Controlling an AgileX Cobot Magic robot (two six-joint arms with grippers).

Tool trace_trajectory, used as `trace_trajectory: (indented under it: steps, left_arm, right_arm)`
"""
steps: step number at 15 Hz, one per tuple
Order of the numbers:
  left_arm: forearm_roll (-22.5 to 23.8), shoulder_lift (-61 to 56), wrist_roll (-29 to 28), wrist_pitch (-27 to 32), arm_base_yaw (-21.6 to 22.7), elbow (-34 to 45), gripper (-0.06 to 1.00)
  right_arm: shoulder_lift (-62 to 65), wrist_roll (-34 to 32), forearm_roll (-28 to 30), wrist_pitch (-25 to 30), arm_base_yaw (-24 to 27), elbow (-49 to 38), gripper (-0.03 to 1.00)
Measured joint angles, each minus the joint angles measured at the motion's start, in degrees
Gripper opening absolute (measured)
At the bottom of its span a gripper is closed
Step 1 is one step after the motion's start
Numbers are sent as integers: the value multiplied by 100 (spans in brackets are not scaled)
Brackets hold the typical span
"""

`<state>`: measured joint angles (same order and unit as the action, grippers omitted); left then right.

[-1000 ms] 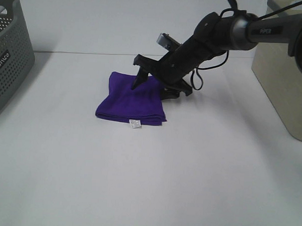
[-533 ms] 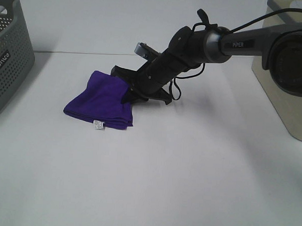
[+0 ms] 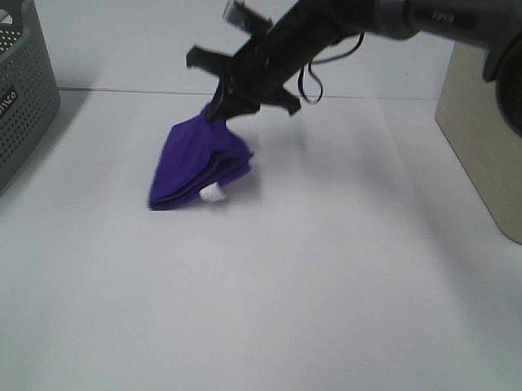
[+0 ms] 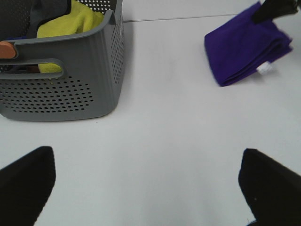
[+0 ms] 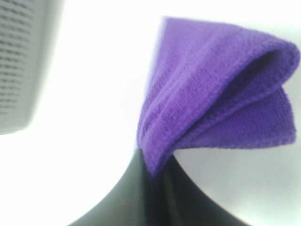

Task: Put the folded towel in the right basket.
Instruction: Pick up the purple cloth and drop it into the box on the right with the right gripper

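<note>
The folded purple towel [image 3: 197,162] hangs from my right gripper [image 3: 220,111], which is shut on its upper corner. The towel's top is lifted off the white table [image 3: 327,276]; its low end with the white label is at or just above the surface. In the right wrist view the fingers [image 5: 153,174] pinch the towel [image 5: 211,89], whose folds droop open. The towel also shows in the left wrist view [image 4: 244,52]. The beige right basket [image 3: 493,145] stands at the far right. My left gripper [image 4: 148,183] is open and empty, well short of the towel.
A grey perforated basket [image 3: 14,98] stands at the left edge; the left wrist view shows its wall [image 4: 70,89] and a yellow cloth [image 4: 70,21] inside. The right arm [image 3: 407,16] reaches across the back of the table.
My right gripper has dragged the towel to the left, closed on its corner, and lifted it, so the towel now hangs instead of lying flat.
</note>
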<state>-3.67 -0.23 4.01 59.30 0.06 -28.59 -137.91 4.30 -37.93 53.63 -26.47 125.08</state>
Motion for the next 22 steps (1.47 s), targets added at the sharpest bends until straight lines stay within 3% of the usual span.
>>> trace_trajectory:
  steps: [2,5,6,7,8,11,13,16,19,21,22]
  left_arm:
    - [0,0,0,0,0,0,99]
    - [0,0,0,0,0,0,99]
    - [0,0,0,0,0,0,99]
    - [0,0,0,0,0,0,99]
    - [0,0,0,0,0,0,99]
    - [0,0,0,0,0,0,99]
    - [0,0,0,0,0,0,99]
    - [6,0,0,0,0,0,99]
    - [6,0,0,0,0,0,99]
    - [6,0,0,0,0,0,99]
    - [6,0,0,0,0,0,99]
  right_arm:
    - [252,63,0,504,223,602,5]
    - [625,6,315,1461,1014,1713,5]
    - [756,-97,544,1541,1421,2103,5]
    - [1060,-355,1106,1553,2286,2647,5]
    - [1209,-458,1312,1553,2704,2785,5]
    - [1524,-539,1851,1576,3736,2842,5]
    - [1518,-539,2028,1599,4051,2819,5]
    - [1513,-544,2240,1599,4326,2206,5]
    - [1455,-544,2871,1650,4326,1352,6]
    - [1404,-544,3197,1650,4326,991,31]
    - [1404,-544,3203,1644,4326,928,56]
